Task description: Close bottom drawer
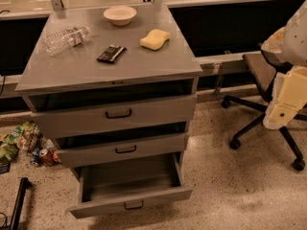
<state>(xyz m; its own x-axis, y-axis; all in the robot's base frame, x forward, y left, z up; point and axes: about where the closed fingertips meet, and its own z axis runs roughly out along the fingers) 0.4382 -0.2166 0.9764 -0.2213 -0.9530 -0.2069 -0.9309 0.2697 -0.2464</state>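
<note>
speckled floor point(230, 186) all round. bottom drawer point(110, 206) sat pulled far out under the front edge of the counter point(86, 66). gripper point(286, 99) hung well past its right edge, couldn't tell its grip state. i'd push square on the front panel by the handle point(134, 205), straight in.

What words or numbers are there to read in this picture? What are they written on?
Nothing here can be read.
The water bottle: label too blurred.
The black packet: markings too blurred.
The snack bags and can on the floor: print too blurred.
The bottom drawer, pulled out: no writing on its front.
The gripper, at the right edge beside the chair: no writing shows.
</note>
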